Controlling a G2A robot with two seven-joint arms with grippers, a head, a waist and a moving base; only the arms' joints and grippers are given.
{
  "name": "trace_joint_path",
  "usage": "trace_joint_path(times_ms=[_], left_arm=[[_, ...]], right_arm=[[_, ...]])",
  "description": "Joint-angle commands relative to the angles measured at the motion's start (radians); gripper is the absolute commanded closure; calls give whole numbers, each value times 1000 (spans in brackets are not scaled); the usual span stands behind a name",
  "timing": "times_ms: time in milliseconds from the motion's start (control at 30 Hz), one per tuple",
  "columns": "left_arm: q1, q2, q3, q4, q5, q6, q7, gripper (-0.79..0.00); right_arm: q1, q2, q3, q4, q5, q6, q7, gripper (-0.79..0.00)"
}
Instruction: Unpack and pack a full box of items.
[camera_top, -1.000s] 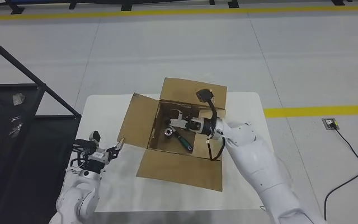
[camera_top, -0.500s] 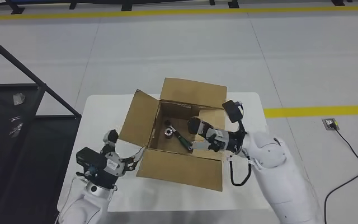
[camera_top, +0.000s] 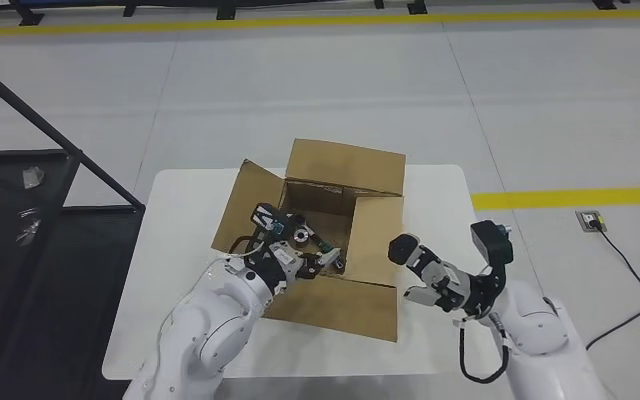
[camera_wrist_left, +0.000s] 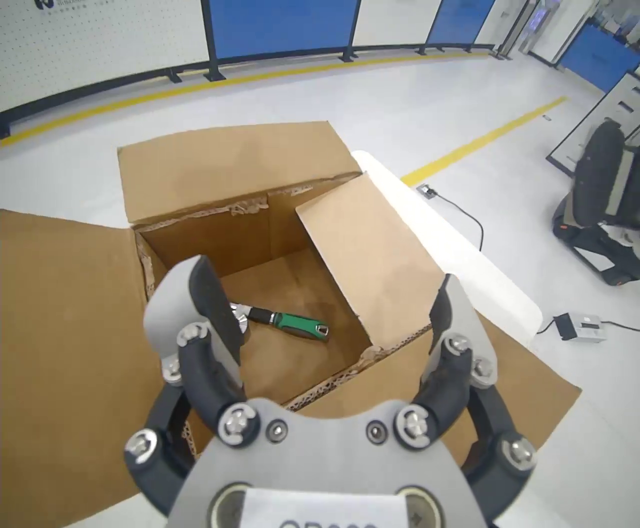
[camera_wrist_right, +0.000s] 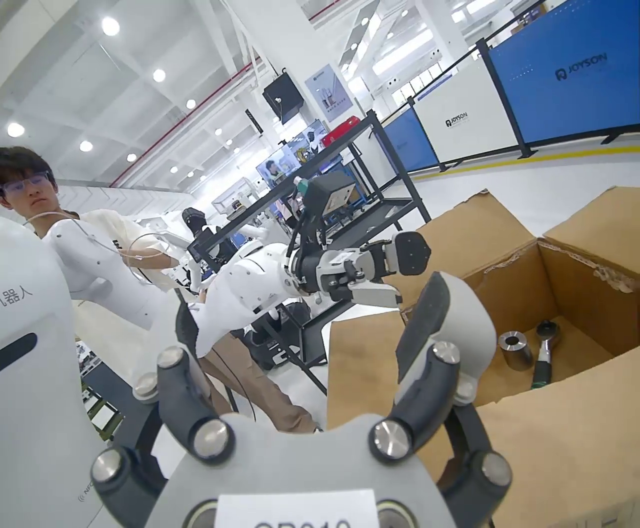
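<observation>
An open cardboard box (camera_top: 345, 160) stands on the white table (camera_top: 180, 200). Inside lie a green-handled ratchet wrench (camera_wrist_left: 285, 322) and a short metal cylinder (camera_wrist_right: 515, 350). My left gripper (camera_top: 308, 260) hangs open over the box's near left corner, above the wrench (camera_top: 328, 255) and apart from it; nothing is between its fingers (camera_wrist_left: 210, 300). My right gripper (camera_top: 415, 272) stands open and empty outside the box, beside its right flap. From the right wrist, the left gripper (camera_wrist_right: 385, 275) shows above the box rim (camera_wrist_right: 550, 450), with the wrench (camera_wrist_right: 545, 355) next to the cylinder.
Three of the box's flaps are folded outward, the right one inward; the near flap (camera_top: 330, 305) overhangs toward the table's front edge. A black rack (camera_top: 40, 200) stands left of the table. A floor socket with a cable (camera_top: 590, 220) lies to the right.
My left arm has swung from the table's left side to above the box. My right arm has pulled out of the box to its right side.
</observation>
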Motion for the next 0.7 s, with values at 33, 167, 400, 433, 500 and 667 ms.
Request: trace_joint_path(times_ms=[33, 167, 400, 433, 500, 667], left_arm=[[7, 0, -1, -1, 1, -1, 31, -785], [7, 0, -1, -1, 1, -1, 31, -785], [-5, -2, -18, 52, -171, -49, -35, -785], [-23, -4, -14, 76, -241, -77, -72, -785], [-69, -9, -6, 137, -385, -117, -136, -785], [-200, -27, 61, 317, -557, -121, -254, -785]], right_arm=[[1, 0, 0, 0, -1, 0, 0, -785], [1, 0, 0, 0, -1, 0, 0, -785], [7, -1, -26, -28, -32, 24, -13, -785], [13, -1, -42, -34, -36, 27, -16, -785], [23, 0, -56, -36, -51, 28, -24, -785], [-3, 9, -41, -44, -64, 12, -51, -785]])
